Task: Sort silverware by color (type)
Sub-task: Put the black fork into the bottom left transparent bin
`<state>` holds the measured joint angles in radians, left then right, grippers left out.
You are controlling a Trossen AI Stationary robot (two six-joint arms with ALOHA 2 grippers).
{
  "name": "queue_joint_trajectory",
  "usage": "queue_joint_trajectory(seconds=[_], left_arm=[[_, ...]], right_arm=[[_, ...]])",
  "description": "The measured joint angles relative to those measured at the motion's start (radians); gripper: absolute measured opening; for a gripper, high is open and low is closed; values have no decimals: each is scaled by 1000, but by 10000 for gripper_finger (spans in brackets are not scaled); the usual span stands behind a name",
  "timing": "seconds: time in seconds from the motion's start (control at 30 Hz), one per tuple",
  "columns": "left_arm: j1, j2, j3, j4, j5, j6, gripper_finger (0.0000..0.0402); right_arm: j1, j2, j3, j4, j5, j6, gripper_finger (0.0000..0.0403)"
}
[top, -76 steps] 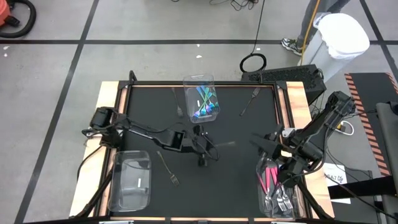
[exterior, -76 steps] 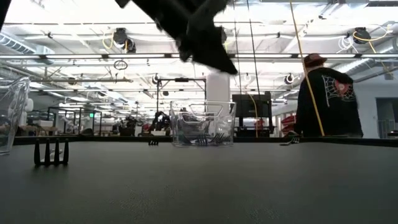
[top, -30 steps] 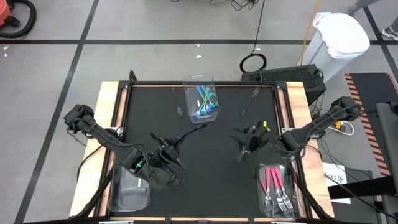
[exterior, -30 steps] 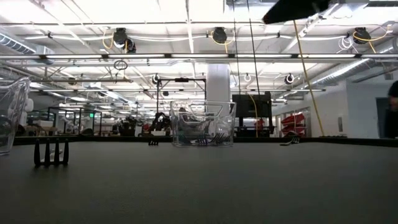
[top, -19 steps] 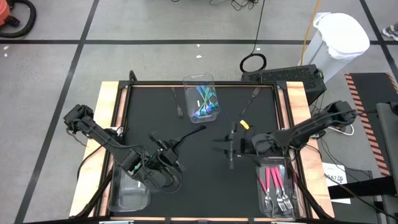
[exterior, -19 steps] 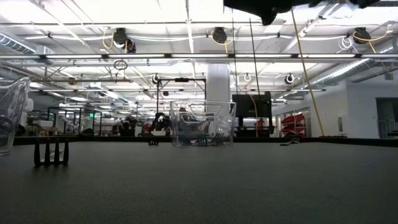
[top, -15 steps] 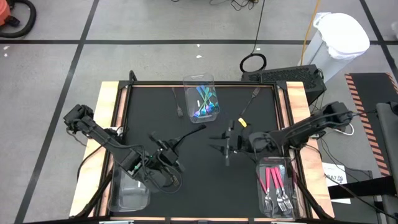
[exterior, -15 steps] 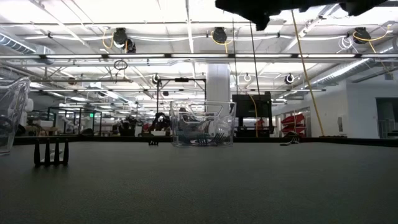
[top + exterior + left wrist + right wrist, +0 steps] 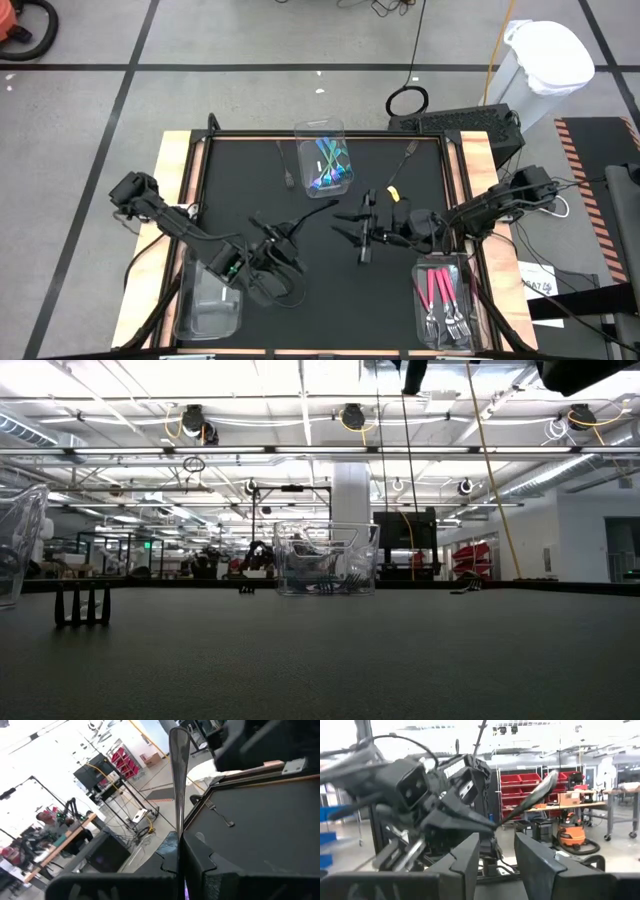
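The table [image 9: 225, 160] carries three clear bins: a far one [image 9: 323, 160] with teal cutlery, a right one [image 9: 447, 305] with pink, and an empty left one [image 9: 207, 298]. The left end effector [image 9: 272, 248] is clamped on a dark utensil [image 9: 307, 213] and has edged inward from the left bin. The right end effector [image 9: 360, 224], fingers apart and empty, has swung to mid-table opposite it, suggesting a handover.
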<state>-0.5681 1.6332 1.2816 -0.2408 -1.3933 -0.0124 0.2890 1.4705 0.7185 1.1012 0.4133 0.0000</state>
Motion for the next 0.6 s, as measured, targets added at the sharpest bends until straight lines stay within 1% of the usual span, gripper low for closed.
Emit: queue_joint_trajectory(seconds=[0.2, 0.27, 0.37, 0.43, 0.6], left_arm=[[-6, 56, 0, 245, -1, 233, 6], [-10, 70, 0, 296, 0, 295, 6], [-10, 83, 0, 341, -1, 338, 6], [-8, 84, 0, 337, -1, 343, 6], [-7, 84, 0, 336, -3, 343, 6]], right_arm=[[0, -2, 0, 2, 1, 52, 119], [0, -2, 0, 7, 1, 56, 119], [0, -2, 0, 6, -1, 67, 119], [0, -2, 0, 7, -20, 68, 119], [0, -2, 0, 11, -24, 79, 119]])
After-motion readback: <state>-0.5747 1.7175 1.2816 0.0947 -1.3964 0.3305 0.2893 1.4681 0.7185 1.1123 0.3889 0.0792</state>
